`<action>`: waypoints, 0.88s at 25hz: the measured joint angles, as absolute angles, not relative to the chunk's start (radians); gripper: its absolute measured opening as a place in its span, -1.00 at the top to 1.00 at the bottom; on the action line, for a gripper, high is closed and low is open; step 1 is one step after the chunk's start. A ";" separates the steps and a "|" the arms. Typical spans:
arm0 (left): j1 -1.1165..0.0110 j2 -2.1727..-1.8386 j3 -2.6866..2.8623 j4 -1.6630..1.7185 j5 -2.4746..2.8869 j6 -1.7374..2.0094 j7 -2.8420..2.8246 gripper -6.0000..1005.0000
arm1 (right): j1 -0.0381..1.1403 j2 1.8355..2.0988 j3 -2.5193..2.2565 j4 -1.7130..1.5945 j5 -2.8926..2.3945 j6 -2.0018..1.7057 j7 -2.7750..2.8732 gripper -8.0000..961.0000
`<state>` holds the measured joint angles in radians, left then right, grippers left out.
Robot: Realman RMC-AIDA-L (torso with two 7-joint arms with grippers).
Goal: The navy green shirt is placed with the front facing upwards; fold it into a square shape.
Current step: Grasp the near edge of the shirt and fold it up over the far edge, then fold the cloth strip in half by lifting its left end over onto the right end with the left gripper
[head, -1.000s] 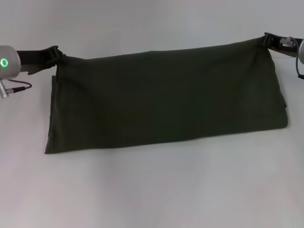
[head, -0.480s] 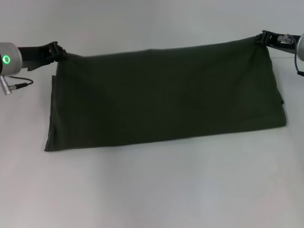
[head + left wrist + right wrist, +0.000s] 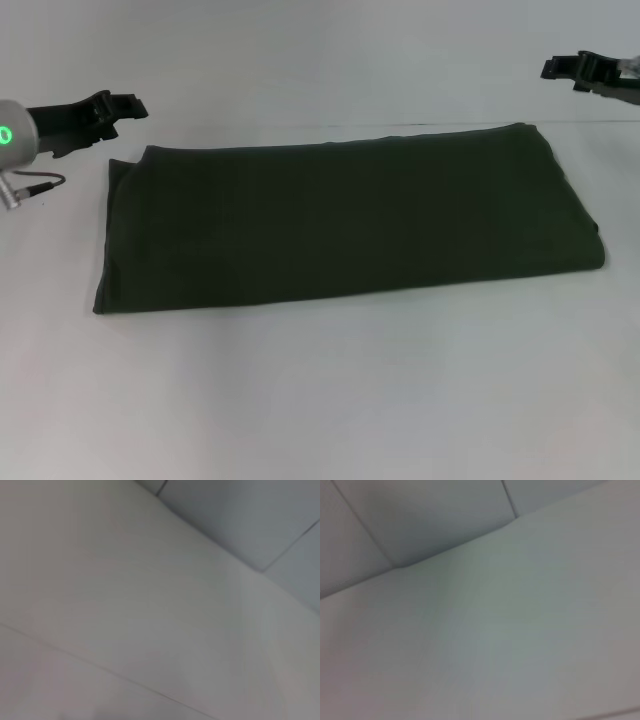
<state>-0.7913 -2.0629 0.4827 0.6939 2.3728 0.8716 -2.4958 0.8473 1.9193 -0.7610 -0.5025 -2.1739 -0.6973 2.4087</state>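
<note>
Head view takes in the whole scene: a pale table [image 3: 330, 400] with the navy green shirt [image 3: 350, 225] lying flat across it as a long folded band, plain dark cloth uppermost, no print or label showing. Its folded edges run straight, with a slight layered lip at the end nearest the left arm. Both far corners of the shirt lie loose on the table, with no finger on them.

At the far corner on the robot's left, the left gripper [image 3: 128, 106] hangs just beyond and outside the cloth, apart from it, its dark fingers [image 3: 100, 108] holding nothing; whether they stand apart or together cannot be told at this angle. A green ring light glows on that arm's wrist [image 3: 8, 135], with a thin cable below it.

Beyond the opposite far corner, the right gripper [image 3: 556, 68] sits higher and well clear of the cloth, also empty, and the gap between its fingers cannot be made out either.

Neither wrist view shows the shirt or any finger: each shows only pale surfaces crossed by thin seams.
</note>
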 joint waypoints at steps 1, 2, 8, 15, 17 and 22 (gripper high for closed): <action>-0.768 -2.065 0.483 0.710 2.324 0.911 -2.473 0.22 | 0.829 1.919 -0.749 -0.523 -2.158 -0.743 2.408 0.16; -0.751 -2.067 0.483 0.719 2.287 0.941 -2.454 0.14 | 0.805 1.919 -0.734 -0.547 -2.135 -0.804 2.405 0.08; -0.599 -2.055 0.474 0.719 2.052 1.237 -2.372 -0.43 | 0.594 1.938 -0.679 -0.625 -1.903 -1.137 2.301 -0.41; -0.458 -2.078 0.380 0.719 2.046 1.433 -2.452 -0.47 | 0.428 1.940 -0.582 -0.558 -1.733 -1.425 2.187 -0.41; -0.428 -2.084 0.376 0.719 2.048 1.442 -2.486 -0.47 | 0.407 1.941 -0.570 -0.548 -1.730 -1.467 2.174 -0.41; -0.385 -2.101 0.373 0.715 2.074 1.430 -2.567 -0.46 | 0.391 1.943 -0.569 -0.543 -1.733 -1.498 2.167 -0.41</action>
